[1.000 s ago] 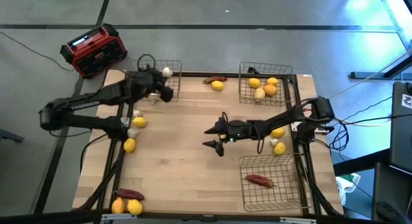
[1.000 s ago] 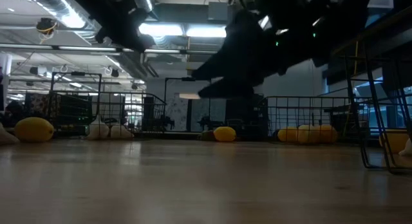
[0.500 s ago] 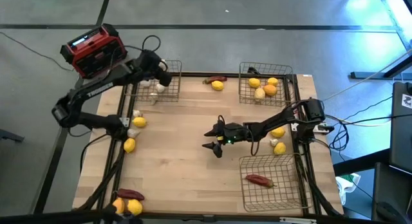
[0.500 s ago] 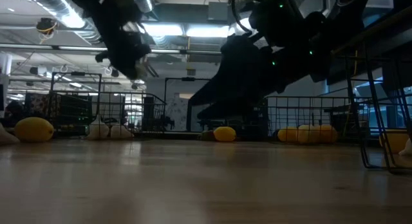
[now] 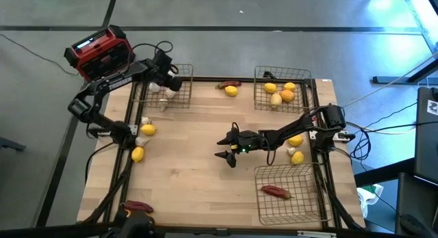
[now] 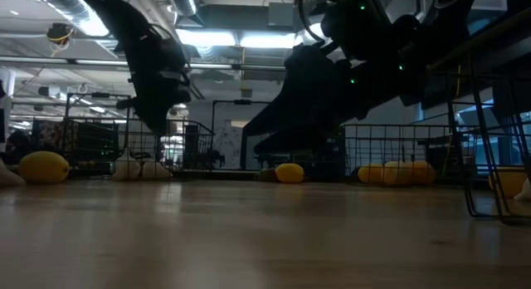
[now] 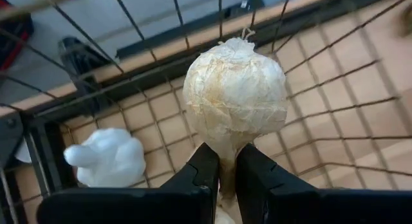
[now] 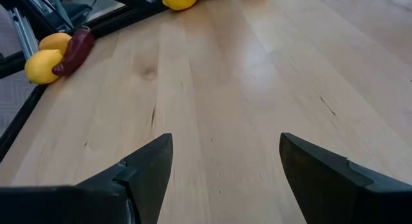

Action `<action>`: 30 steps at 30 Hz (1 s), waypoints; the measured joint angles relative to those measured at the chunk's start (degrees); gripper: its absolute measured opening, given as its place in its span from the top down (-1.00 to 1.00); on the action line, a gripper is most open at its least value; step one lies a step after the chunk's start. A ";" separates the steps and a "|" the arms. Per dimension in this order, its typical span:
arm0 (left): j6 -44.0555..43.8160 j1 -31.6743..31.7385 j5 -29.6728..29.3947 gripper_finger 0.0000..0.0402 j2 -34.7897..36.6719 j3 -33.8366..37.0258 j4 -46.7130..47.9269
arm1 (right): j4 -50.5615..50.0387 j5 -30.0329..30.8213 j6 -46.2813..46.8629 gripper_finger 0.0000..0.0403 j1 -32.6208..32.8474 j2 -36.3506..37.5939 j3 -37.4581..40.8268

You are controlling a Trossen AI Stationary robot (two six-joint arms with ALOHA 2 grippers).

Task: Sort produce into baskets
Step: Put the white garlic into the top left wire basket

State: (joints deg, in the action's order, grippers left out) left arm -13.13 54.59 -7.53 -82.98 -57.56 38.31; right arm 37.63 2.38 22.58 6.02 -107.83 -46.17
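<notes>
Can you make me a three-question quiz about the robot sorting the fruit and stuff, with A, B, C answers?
1. Where is the left gripper?
A. Over the far-left basket
B. Over the near-right basket
C. Beside the red box

2. How many things lie in the near-right basket?
A. Three
B. One
C. None

3. What is the right gripper doing?
A. Squeezing a lemon
B. Holding a pepper
C. Open and holding nothing

Answers:
1 A: the high view shows it above that basket, and the left wrist view shows mesh under the white bulb that it pinches.
2 B: only one red pepper lies inside.
3 C: the right wrist view shows its fingers spread over bare table.
</notes>
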 joint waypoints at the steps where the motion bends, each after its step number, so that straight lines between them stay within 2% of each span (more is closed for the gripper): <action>1: 0.20 -0.01 -0.02 0.84 -0.50 0.00 0.20 | 0.00 -0.01 -0.11 -0.39 0.00 0.00 0.00; 20: 0.92 2.76 -2.08 0.84 -11.79 0.00 -0.40 | -0.17 -0.01 -0.32 -0.39 0.00 0.00 0.00; 30: 1.51 3.78 -2.14 0.84 -13.24 0.00 -0.35 | -0.20 -0.01 -0.35 -0.39 0.00 0.02 0.00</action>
State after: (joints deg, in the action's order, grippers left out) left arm -11.62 58.37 -9.67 -96.23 -57.56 37.95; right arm 37.43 2.37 22.24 6.02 -107.81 -46.17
